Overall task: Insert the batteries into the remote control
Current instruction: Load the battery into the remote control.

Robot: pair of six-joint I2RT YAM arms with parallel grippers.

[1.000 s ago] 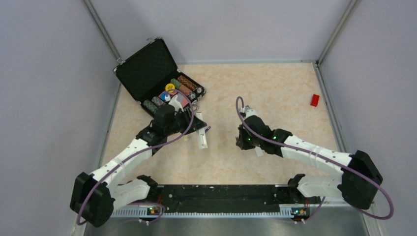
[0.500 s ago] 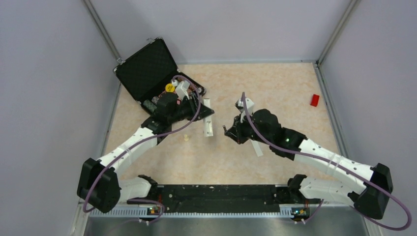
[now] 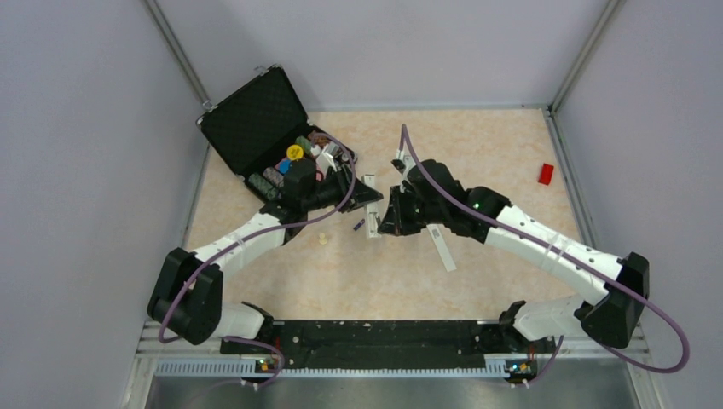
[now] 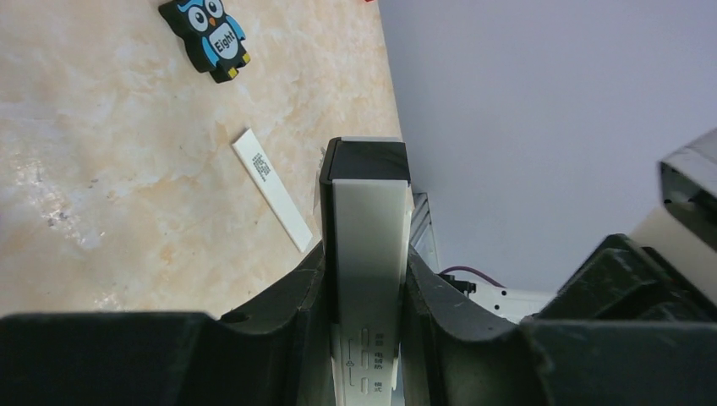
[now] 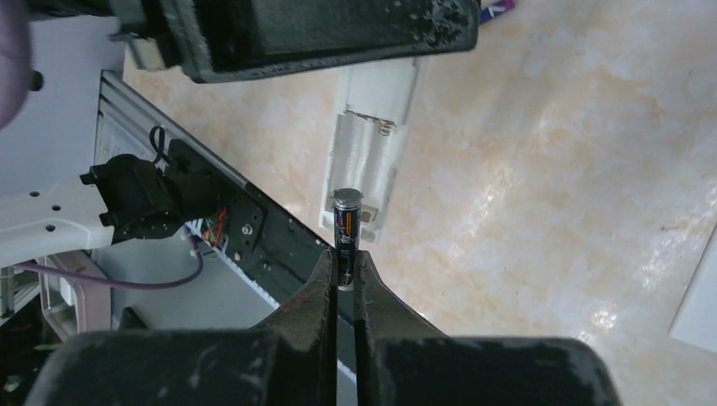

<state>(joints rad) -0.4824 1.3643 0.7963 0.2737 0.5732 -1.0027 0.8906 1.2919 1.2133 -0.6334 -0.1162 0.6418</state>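
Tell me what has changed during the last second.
The left gripper, shut on the remote, carried it forward and rightward. The right gripper, shut on a battery, swung left until the battery faces the remote's open compartment. Nothing was grasped or released. The case, white strip and red block stayed put.

Two batteries (image 5: 347, 227), one remote control (image 4: 366, 228), one red block (image 3: 546, 173) and one owl gadget (image 4: 216, 38).
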